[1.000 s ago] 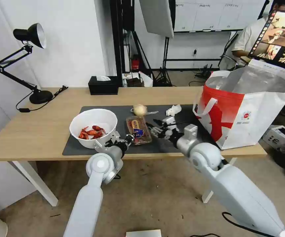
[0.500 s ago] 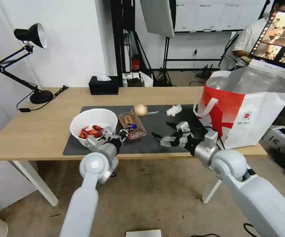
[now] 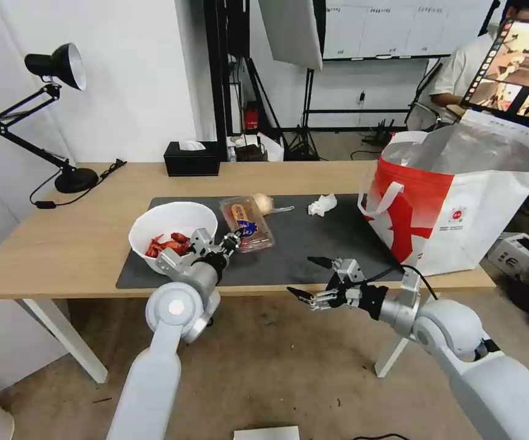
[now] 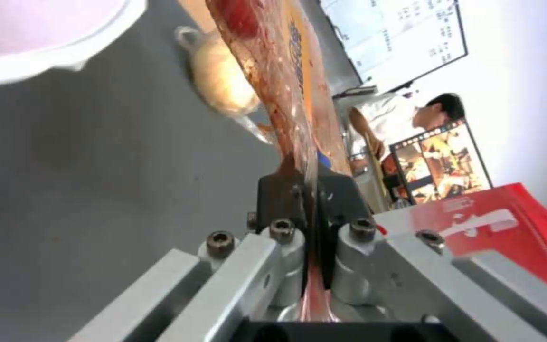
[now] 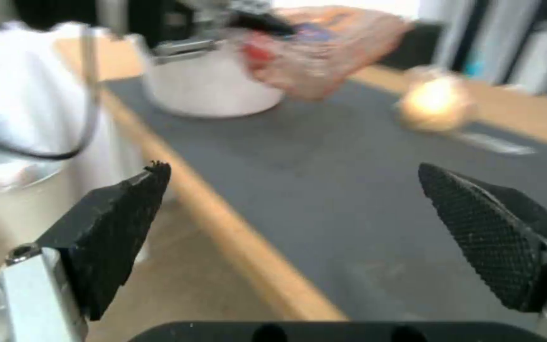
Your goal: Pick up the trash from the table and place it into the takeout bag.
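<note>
Head view: one clear tray [image 3: 247, 223] of scraps pinched between left gripper [image 3: 230, 240] fingers, right gripper [image 3: 315, 279] fingers wide.

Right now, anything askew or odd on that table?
Only the clear tray: the left gripper pinches its near edge, and it hangs tilted above the mat beside the bowl. No spills visible. The right gripper is open off the table's front edge.
</note>
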Available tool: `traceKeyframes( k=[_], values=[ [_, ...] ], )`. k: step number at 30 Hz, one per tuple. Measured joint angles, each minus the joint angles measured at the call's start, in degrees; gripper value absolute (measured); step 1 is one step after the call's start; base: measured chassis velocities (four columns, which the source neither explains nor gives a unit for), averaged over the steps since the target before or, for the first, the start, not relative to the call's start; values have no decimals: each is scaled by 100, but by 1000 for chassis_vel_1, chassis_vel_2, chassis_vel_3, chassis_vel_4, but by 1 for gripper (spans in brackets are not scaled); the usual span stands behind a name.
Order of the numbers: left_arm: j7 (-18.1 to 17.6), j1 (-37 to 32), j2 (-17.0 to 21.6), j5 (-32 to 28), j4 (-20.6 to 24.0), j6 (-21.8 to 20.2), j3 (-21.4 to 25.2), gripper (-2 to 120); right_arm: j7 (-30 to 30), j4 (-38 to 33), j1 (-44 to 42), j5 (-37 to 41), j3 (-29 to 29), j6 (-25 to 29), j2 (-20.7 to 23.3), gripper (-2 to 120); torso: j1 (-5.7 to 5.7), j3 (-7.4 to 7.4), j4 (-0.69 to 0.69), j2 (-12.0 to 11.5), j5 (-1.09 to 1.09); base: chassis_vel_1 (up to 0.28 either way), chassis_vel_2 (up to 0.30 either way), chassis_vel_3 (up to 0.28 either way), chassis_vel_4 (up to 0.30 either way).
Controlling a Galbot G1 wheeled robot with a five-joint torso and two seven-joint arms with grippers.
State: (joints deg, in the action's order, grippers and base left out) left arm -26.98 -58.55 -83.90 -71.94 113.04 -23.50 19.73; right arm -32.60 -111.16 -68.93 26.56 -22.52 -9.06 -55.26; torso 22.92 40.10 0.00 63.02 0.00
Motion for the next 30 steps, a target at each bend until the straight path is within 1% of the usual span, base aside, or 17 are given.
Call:
traceKeyframes(
  k=[1, 2, 4, 6, 7, 8, 10, 12, 14, 18, 21, 22, 27, 30],
  values=[
    [0, 0, 0, 0, 0, 0, 0, 0, 0, 0, 0, 0, 0, 0, 0, 100, 0, 0, 0, 0, 0, 0, 0, 0, 0],
    [0, -9, 3, 7, 38, 2, -3, 0, 173, -60, -106, -30, -54, 72, -44, 100, 0, 0, 0, 0, 0, 0, 0, 0, 0],
    [1, -45, 19, 20, 162, 3, -21, 0, 746, -296, -551, -170, -287, 363, -202, 100, 0, 0, 0, 0, 0, 0, 0, 0, 0],
    [0, -49, 20, 21, 179, 4, -22, 0, 813, -330, -619, -194, -322, 405, -219, 100, -1, 0, 0, 0, 0, 0, 0, 0, 0],
    [0, -59, 19, 23, 245, 5, -39, 0, 1010, -445, -878, -310, -486, 567, -270, 100, -1, 0, 0, 0, -1, 0, 0, 0, 0],
    [1, -58, 22, 25, 292, 7, -61, 0, 1070, -497, -1062, -405, -599, 709, -325, 100, -1, 0, -1, 0, -1, 0, 0, 0, 0],
    [0, -55, 28, 26, 315, 7, -73, 0, 1086, -513, -1138, -447, -647, 766, -350, 100, 0, 0, 0, 0, -1, 0, 0, 0, 0],
    [-5, -31, 43, 29, 441, 9, -141, 0, 1185, -587, -1461, -595, -821, 1032, -480, 100, 0, 0, 0, 1, -1, 0, 0, 0, 0],
    [-7, -29, 48, 31, 467, 10, -159, 0, 1236, -604, -1535, -616, -837, 1100, -516, 100, -1, 0, -1, 0, -1, 0, 0, 0, 0],
    [-9, -22, 87, 100, 602, 29, -282, 0, 1724, -601, -1886, -718, -826, 1537, -801, 100, 0, 0, 0, 1, -1, 0, 0, 0, 0],
    [54, -1, 145, 170, 604, 79, -334, 0, 1781, -591, -1968, -745, -825, 1604, -901, 100, -1, 0, 0, 0, -1, 0, 0, 0, 0],
    [137, 50, 227, 244, 580, 124, -413, 0, 1789, -590, -2026, -777, -824, 1627, -973, 100, -1, 0, 0, 1, -1, 0, 0, 0, 0],
    [303, 250, 407, 366, 498, 178, -570, 0, 1773, -591, -2056, -837, -835, 1631, -1073, 100, 0, 0, 1, 0, -1, 0, 0, 0, 0],
    [430, 586, 604, 395, 389, 196, -746, 0, 1726, -592, -2056, -887, -848, 1621, -1135, 100, -1, 0, 0, 0, -1, 0, 0, 0, 0]
  ],
)
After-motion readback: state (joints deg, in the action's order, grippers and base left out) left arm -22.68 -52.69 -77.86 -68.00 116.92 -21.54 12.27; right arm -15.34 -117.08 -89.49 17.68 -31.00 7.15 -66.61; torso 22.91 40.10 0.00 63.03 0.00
